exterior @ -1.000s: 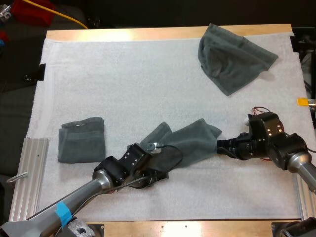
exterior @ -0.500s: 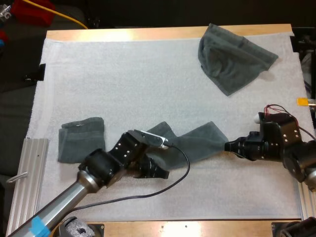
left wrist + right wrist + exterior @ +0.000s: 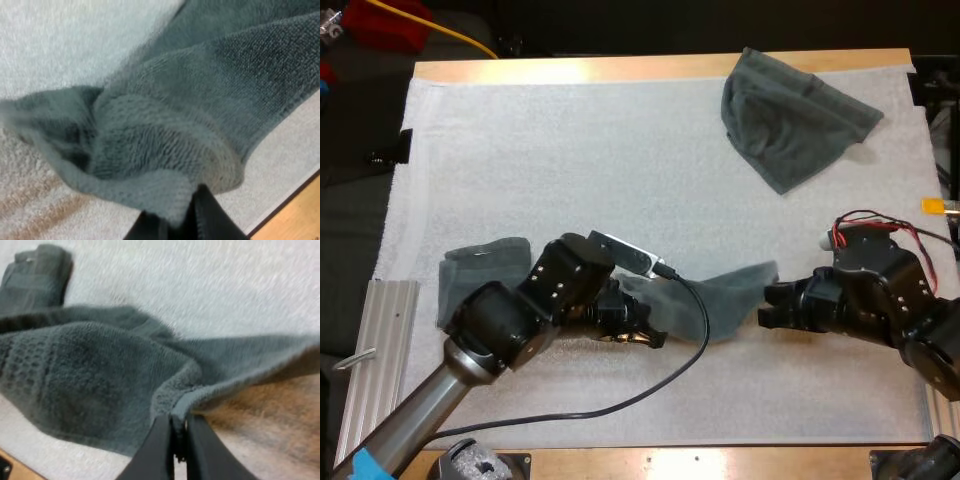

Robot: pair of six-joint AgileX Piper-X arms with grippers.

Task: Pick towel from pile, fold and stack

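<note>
One folded dark grey-green towel (image 3: 480, 262) lies near left. Left jaws and right jaws each pinch an end of a second grey-green towel (image 3: 735, 295) at near centre. Its folding and stacking remain, and a crumpled grey-green towel (image 3: 790, 115) waits far right.

High camera overlooks the table (image 3: 620, 68); both wrist cameras closely face one towel (image 3: 725, 303)
</note>
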